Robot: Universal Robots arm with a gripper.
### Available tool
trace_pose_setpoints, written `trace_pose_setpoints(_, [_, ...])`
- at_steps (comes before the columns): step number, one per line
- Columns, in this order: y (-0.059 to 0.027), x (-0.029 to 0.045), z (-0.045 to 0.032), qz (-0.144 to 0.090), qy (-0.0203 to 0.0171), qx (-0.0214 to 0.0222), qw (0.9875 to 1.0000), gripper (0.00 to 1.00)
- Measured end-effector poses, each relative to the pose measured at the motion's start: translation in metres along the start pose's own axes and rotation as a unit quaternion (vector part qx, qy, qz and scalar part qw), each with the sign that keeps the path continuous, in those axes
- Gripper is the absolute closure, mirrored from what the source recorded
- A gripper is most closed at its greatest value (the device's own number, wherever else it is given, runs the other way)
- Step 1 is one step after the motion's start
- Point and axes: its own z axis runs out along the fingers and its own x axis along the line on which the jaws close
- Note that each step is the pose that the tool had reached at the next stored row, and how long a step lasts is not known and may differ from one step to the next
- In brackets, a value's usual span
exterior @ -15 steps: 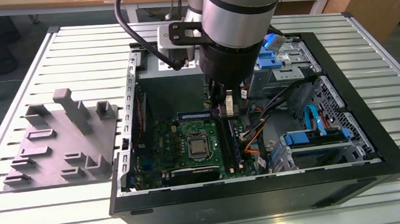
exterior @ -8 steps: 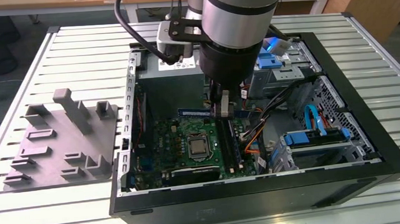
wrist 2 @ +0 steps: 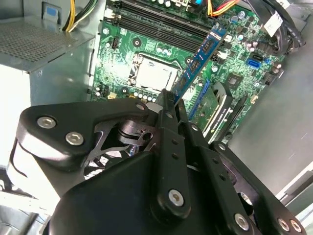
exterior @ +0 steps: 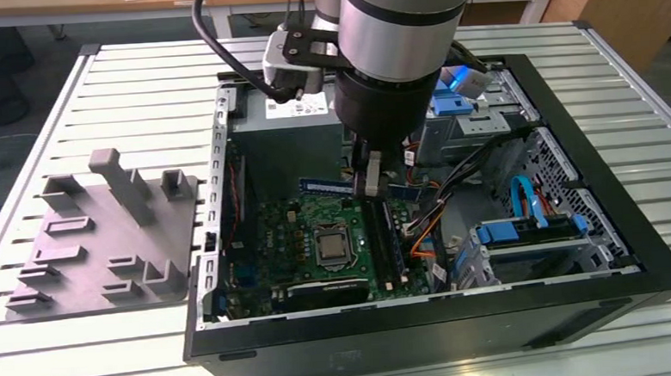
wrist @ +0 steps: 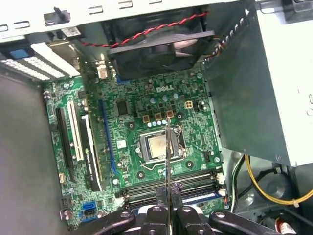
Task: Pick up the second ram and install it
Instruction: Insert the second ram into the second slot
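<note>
An open desktop computer case (exterior: 435, 321) lies on its side on a slatted metal surface (exterior: 134, 78), seen from above in the exterior view. A thick silver and black robot arm reaches down into it. The arm's black hand (wrist 2: 168, 98) is clenched on the second ram (wrist 2: 201, 59), a thin blue-green memory stick that juts out from between the fingertips. The stick hangs in the air just above the green motherboard (wrist: 195, 122), over the area between the square processor socket (wrist: 156, 145) and the long dark memory slots (wrist: 171, 187), and it runs crosswise to those slots. In the first wrist view the stick shows edge-on as a fine dark line rising from the hand. Whether its far end touches the board cannot be told. A black case fan (wrist: 156, 49) with red and black wires sits beyond the board. On the exterior view's left, beside the case, a grey plastic tray (exterior: 97, 243) with raised blocks rests on the surface.
</note>
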Motion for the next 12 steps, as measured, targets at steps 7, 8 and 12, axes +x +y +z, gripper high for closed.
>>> trace_pose_setpoints(7, [0.0, 0.0, 0.0001, 0.043, -0.0024, 0.002, 0.9991, 0.86])
trace_pose_setpoints(8, [0.0, 0.0, 0.0002, 0.047, -0.0027, 0.0022, 0.9989, 0.86])
trace_pose_setpoints(12, [0.0, 0.0, 0.0003, 0.065, -0.0036, 0.003, 0.9979, 0.86])
